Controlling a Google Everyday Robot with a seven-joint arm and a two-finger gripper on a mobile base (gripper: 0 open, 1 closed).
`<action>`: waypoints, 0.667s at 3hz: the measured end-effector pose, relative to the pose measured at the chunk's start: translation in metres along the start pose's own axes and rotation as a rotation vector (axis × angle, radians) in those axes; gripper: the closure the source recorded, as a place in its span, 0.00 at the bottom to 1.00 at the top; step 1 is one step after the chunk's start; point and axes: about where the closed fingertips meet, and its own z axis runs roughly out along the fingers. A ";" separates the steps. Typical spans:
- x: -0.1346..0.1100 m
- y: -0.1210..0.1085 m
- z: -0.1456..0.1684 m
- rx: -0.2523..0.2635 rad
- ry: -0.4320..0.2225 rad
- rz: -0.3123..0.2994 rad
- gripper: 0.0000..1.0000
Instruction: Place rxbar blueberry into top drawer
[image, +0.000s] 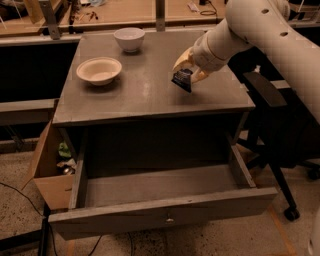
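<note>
Grey wood fills the view: a cabinet top carrying two bowls, and beneath it the top drawer, standing wide open toward you with its floor bare and a small knob at the centre of its front panel. Your gripper hangs over the right half of the cabinet top, at about 3 o'clock from the slab's middle, pinching the rxbar blueberry close above the wood. Only the bar's dark lower end shows below the fingers, and it is tilted, so you cannot read its long axis with confidence.

What your next move turns on: the open drawer lies at 6 o'clock from the gripper, nearer the camera and lower, beyond the cabinet's front edge. I judge you must carry the bar out past that edge before lowering it.

Your shallow bowl sits at 9 o'clock from the gripper and the deeper bowl at 11, both well apart from it. No print on the wrapper is legible.
</note>
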 end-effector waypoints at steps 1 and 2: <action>-0.020 -0.006 -0.008 0.019 -0.015 0.010 1.00; -0.073 -0.023 -0.031 0.089 -0.038 0.067 1.00</action>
